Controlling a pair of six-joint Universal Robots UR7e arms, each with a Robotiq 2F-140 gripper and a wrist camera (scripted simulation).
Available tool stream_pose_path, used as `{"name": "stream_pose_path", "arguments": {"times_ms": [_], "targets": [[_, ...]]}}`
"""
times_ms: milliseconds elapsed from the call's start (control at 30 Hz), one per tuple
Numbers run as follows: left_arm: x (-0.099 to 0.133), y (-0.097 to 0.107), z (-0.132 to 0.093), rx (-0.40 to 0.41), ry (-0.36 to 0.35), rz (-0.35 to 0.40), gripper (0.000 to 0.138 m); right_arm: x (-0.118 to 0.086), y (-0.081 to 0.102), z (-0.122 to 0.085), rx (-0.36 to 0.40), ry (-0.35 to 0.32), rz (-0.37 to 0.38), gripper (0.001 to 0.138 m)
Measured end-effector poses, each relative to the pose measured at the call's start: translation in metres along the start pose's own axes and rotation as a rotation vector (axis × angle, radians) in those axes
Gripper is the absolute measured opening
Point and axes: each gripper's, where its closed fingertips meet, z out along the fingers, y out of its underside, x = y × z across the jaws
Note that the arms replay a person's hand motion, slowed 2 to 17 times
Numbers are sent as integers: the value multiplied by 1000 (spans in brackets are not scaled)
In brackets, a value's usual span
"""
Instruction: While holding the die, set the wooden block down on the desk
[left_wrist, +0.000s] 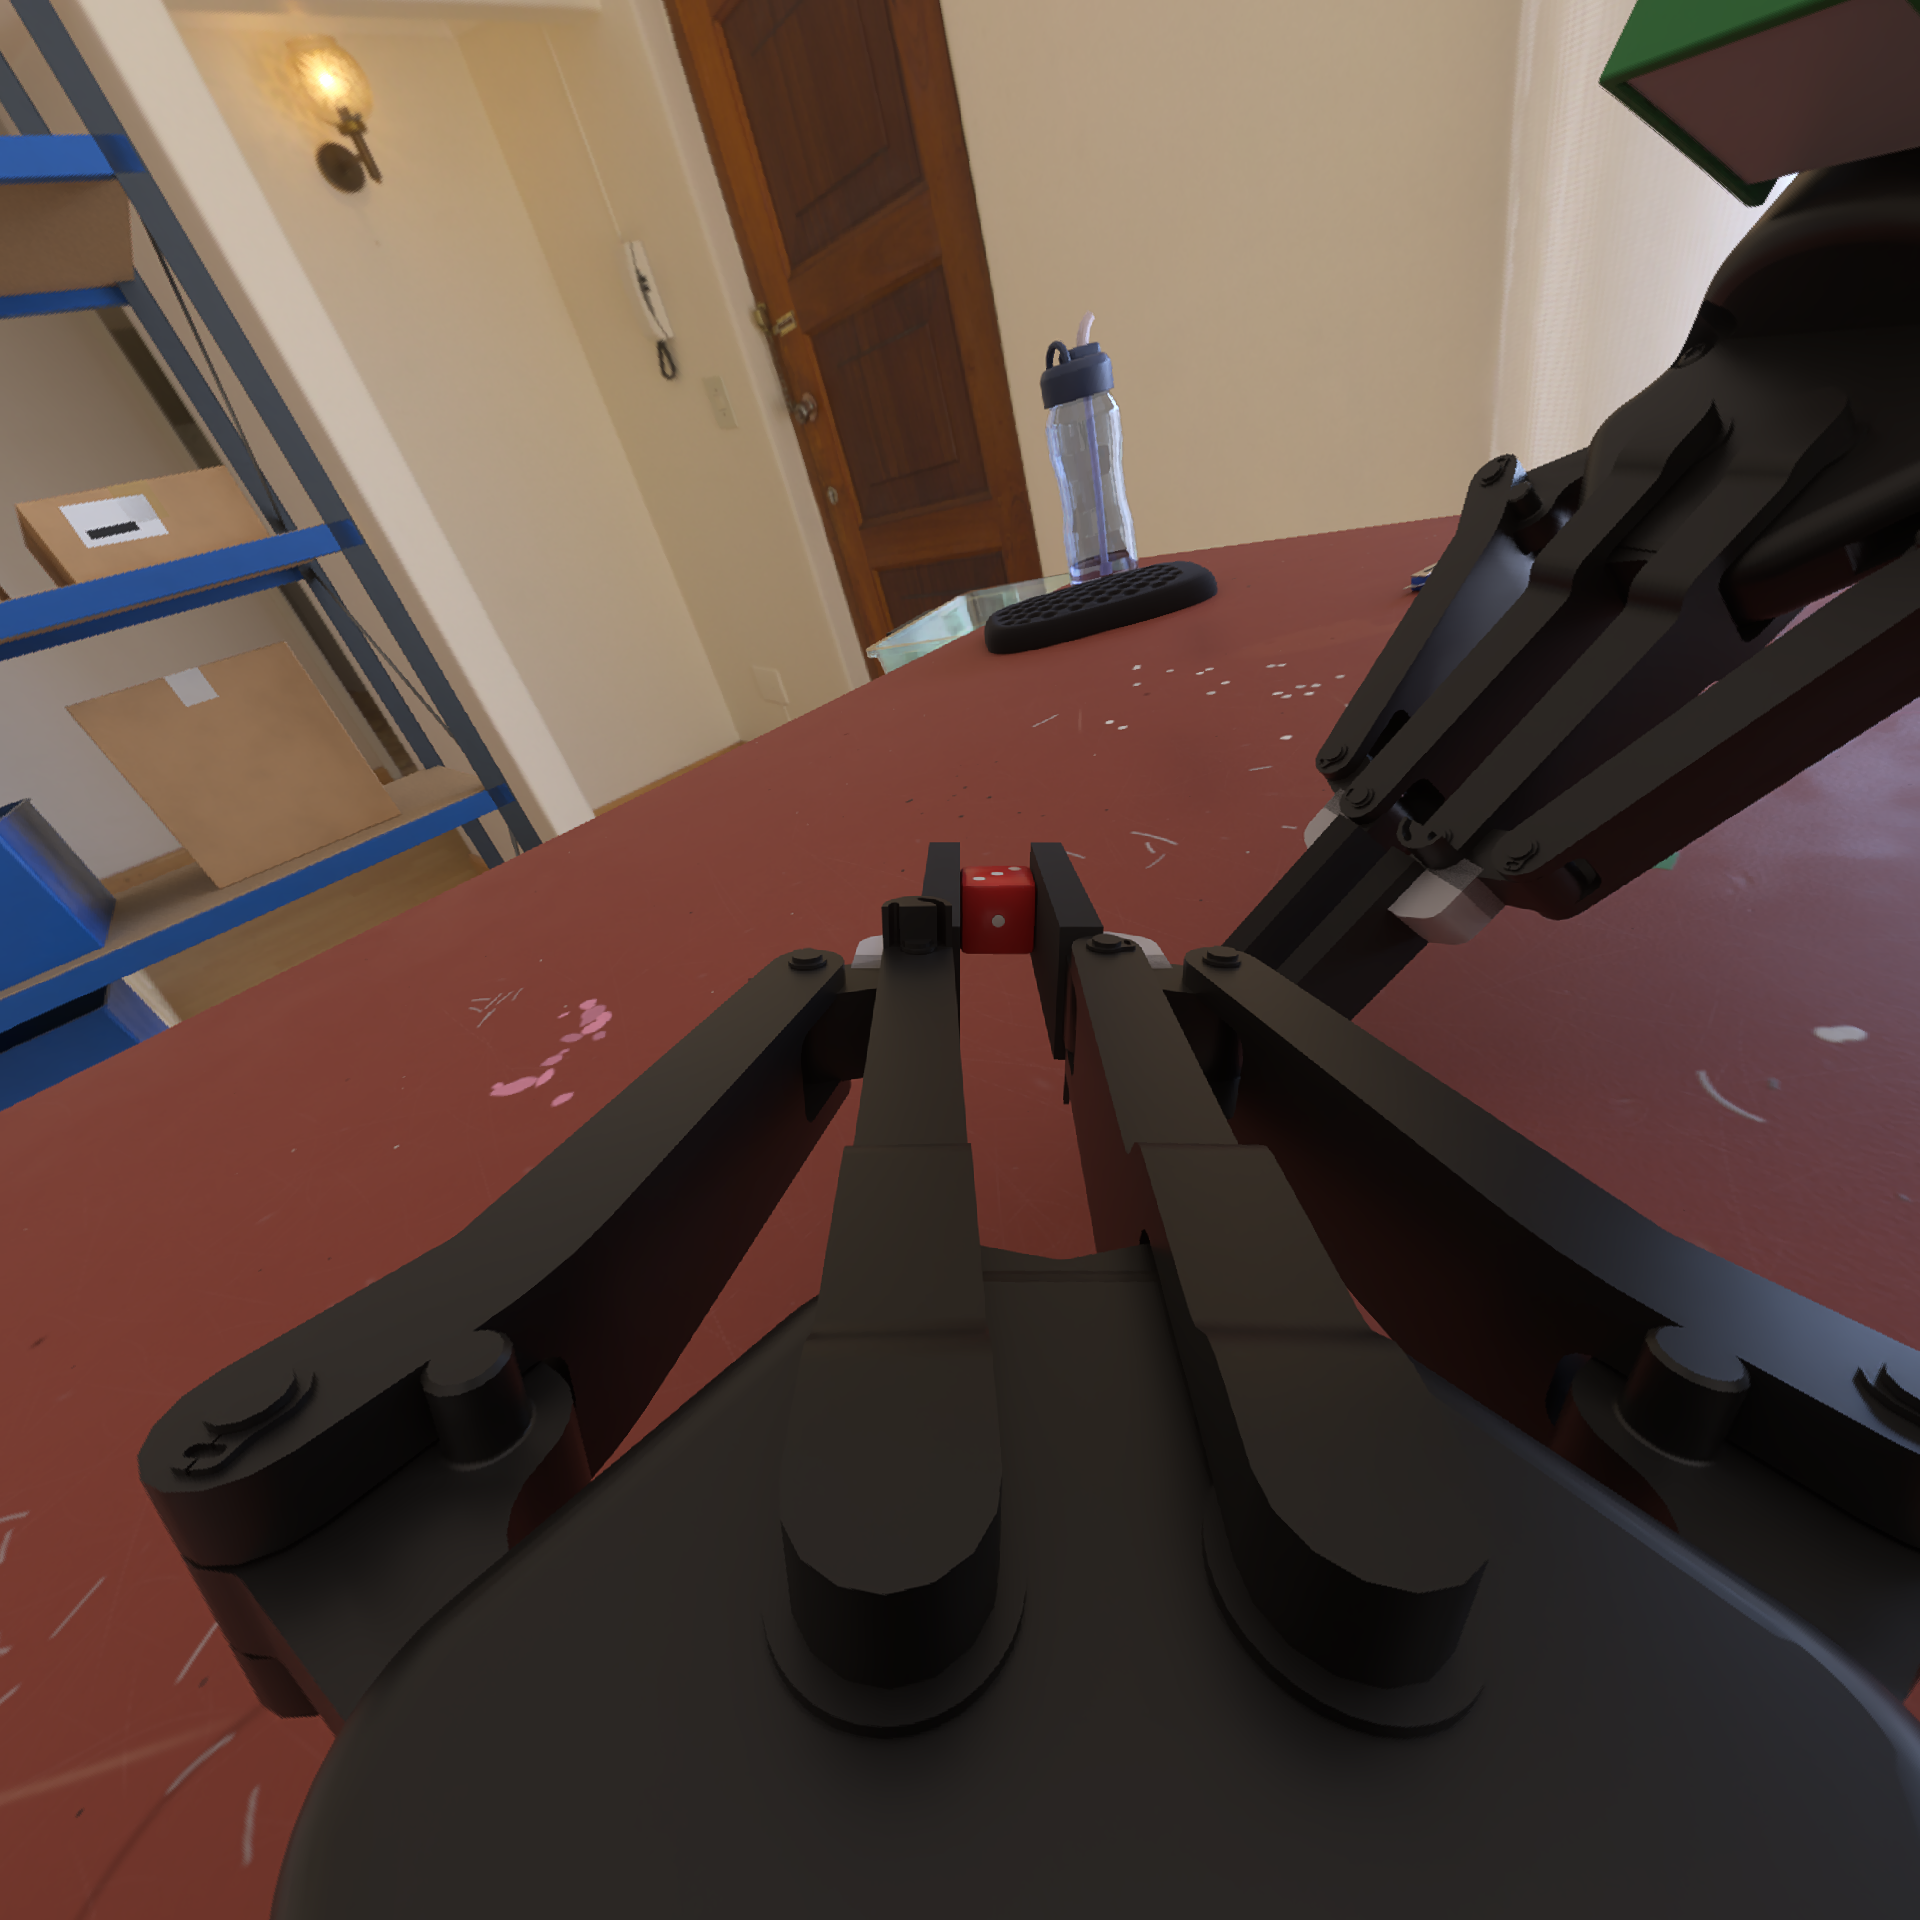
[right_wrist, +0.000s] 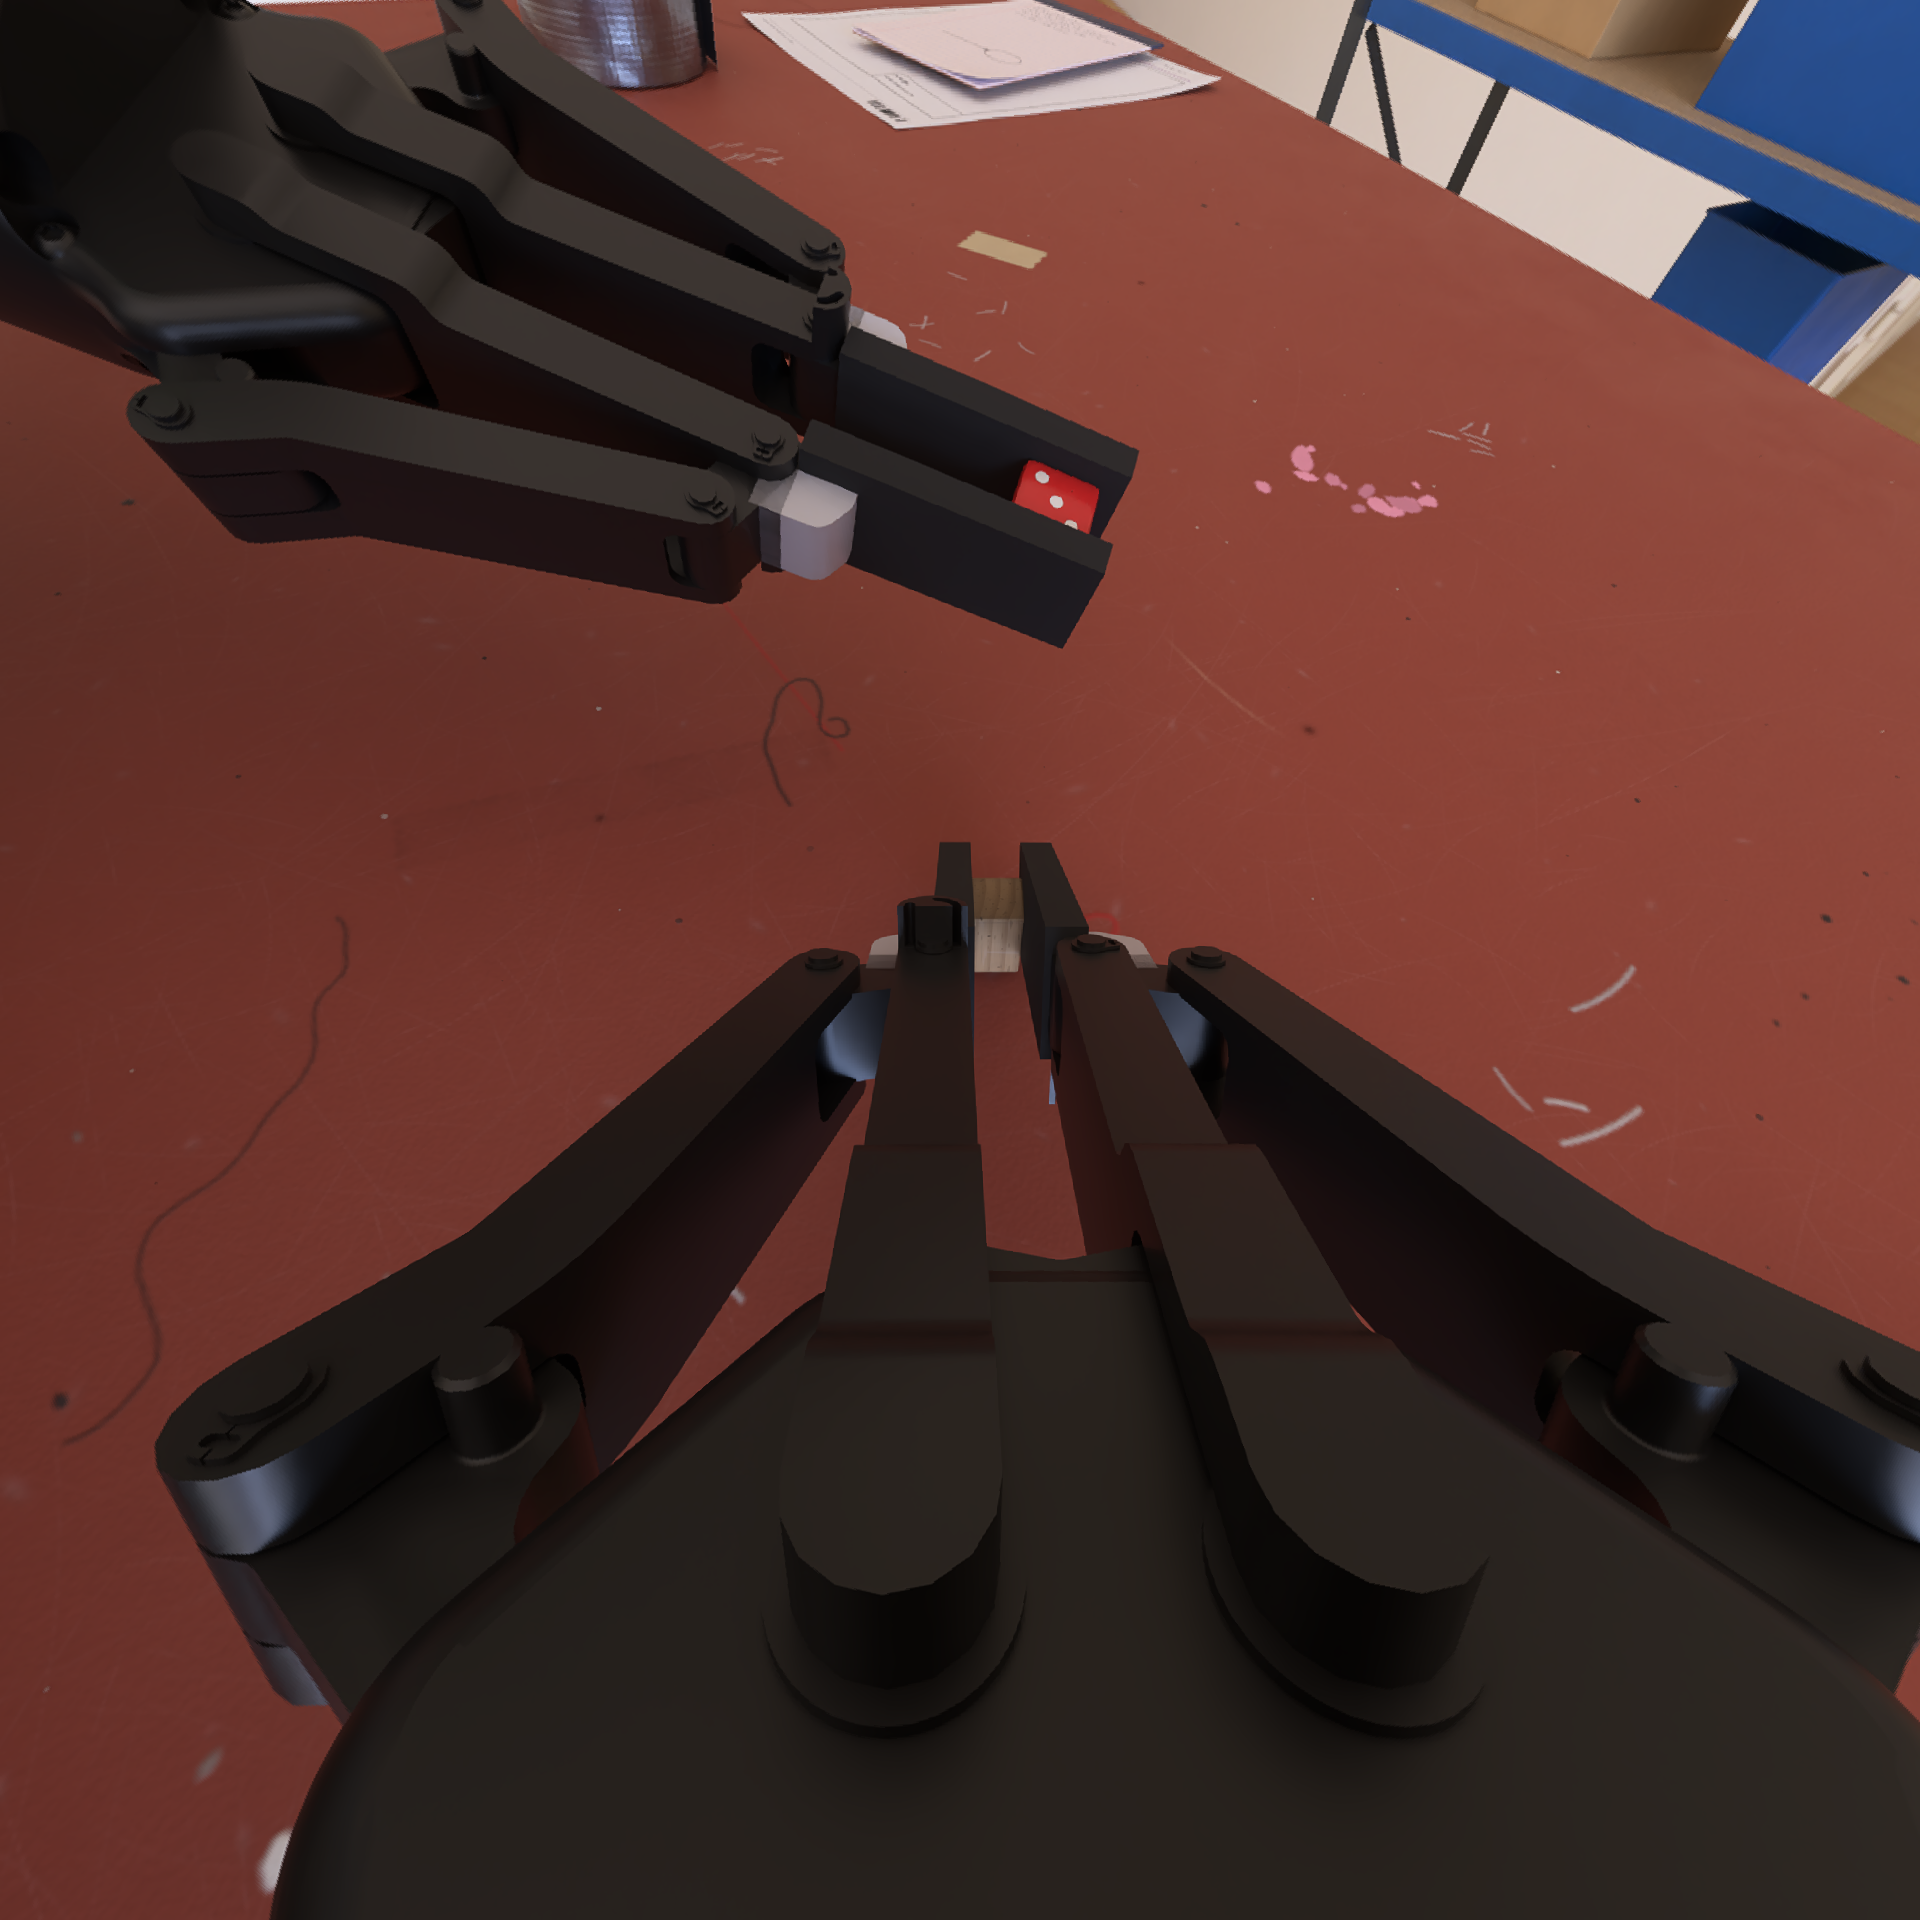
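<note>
My left gripper (left_wrist: 995, 878) is shut on a small red die (left_wrist: 996, 910) with white pips, held above the red-brown desk (left_wrist: 416, 1195). The same gripper (right_wrist: 1101, 540) and die (right_wrist: 1055, 496) show at the upper left of the right wrist view. My right gripper (right_wrist: 995, 873) is shut on a small pale wooden block (right_wrist: 997, 923), held between its fingertips over the desk (right_wrist: 1455, 779); I cannot tell whether the block touches the surface. The right gripper enters the left wrist view from the upper right, its fingertips hidden behind my left fingers.
A clear water bottle (left_wrist: 1086, 468) and a black perforated pad (left_wrist: 1101, 606) stand at the desk's far edge. Papers (right_wrist: 987, 57) and a metal cup (right_wrist: 613, 36) lie at the far side. Blue shelving with cardboard boxes (left_wrist: 135, 520) stands beside the desk. A green-edged object (left_wrist: 1766, 94) is at the top right.
</note>
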Motion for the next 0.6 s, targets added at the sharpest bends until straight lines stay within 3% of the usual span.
{"name": "stream_pose_path", "arguments": {"times_ms": [600], "targets": [[-3,-1,-2,13,-13,-15,18,-2,0,0,-6,-13,-1,14]]}}
